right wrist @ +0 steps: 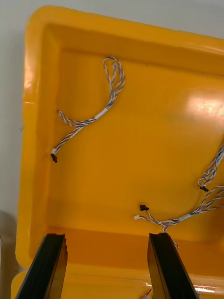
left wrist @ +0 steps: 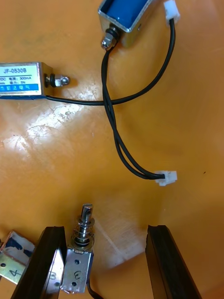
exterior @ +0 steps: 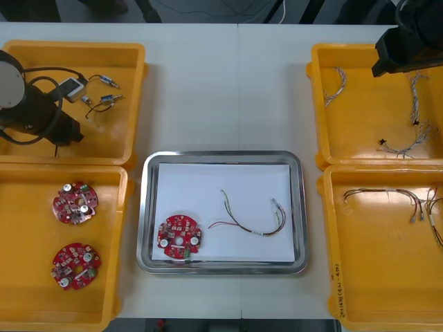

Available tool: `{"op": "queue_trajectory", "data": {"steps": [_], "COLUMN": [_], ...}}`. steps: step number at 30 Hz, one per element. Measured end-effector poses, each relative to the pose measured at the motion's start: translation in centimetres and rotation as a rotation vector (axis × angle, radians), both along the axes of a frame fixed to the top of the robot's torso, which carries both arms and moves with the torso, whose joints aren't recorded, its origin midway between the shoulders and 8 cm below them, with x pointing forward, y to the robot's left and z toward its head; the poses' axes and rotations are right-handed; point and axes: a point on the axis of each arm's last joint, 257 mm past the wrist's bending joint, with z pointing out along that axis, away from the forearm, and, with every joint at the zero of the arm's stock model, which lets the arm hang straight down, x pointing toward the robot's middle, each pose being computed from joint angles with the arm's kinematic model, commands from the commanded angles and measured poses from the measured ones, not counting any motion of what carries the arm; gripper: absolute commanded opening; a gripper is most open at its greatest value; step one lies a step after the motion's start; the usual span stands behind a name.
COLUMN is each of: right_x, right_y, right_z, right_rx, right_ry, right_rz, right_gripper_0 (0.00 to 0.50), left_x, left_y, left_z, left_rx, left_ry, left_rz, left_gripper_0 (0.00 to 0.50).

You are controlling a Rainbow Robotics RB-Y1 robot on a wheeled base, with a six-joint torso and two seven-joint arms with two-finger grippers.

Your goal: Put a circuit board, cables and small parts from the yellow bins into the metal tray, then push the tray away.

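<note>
Ok so here's where I'm at. The left gripper (left wrist: 107,231) is down in the far-left yellow bin (exterior: 76,47), fingers spread wide and gripping nothing. One small metal part (left wrist: 79,261) sits between them, just beside one finger (left wrist: 51,261). A couple of other parts (left wrist: 123,18) lie further out in the bin, with a black cable (left wrist: 114,126) looping across the floor.

The right gripper (right wrist: 108,237) hangs over the far-right yellow bin (exterior: 360,48), also spread apart and holding nothing. Twisted blue and white cables (right wrist: 100,112) lie on the bin floor beyond its fingertips.

The metal tray (exterior: 221,155) sits in the middle between the bins. It has a circuit board (exterior: 180,237) in its near-left corner and a red and yellow cable (exterior: 252,218) just beside that.
</note>
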Motion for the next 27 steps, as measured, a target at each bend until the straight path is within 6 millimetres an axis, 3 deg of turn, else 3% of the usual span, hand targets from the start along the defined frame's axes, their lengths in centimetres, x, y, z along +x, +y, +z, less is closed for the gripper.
{"op": "queue_trajectory", "data": {"steps": [6,14,16,17,18,27], "right_x": [0.1,0.1,0.1,0.1,0.1,-0.6], "right_y": [-2.0,-3.2,-3.4,-3.4,-3.5,-5.3], "right_z": [-0.6,-2.2,-2.4,-2.5,-2.6,-4.2], "right_rx": [0.029,0.06,0.068,0.073,0.076,0.094], "right_ry": [0.025,0.097,0.11,0.117,0.122,0.18], "right_rz": [-0.093,-0.145,-0.154,-0.158,-0.161,-0.213], "right_gripper_0": [0.5,0.5,0.5,0.5,0.5,0.5], "left_x": [-0.2,-0.3,-0.2,-0.2,-0.2,-0.2], "left_y": [0.3,0.5,0.5,0.5,0.5,0.4], "left_z": [-0.5,-0.7,-0.7,-0.7,-0.8,-0.8], "left_rx": [-0.008,-0.012,-0.013,-0.014,-0.015,-0.021], "left_ry": [0.012,0.017,0.015,0.014,0.015,0.016], "left_rz": [0.012,0.02,0.021,0.022,0.022,0.022], "left_gripper_0": [0.5,0.5,0.385,0.154,0.0,0.0]}}
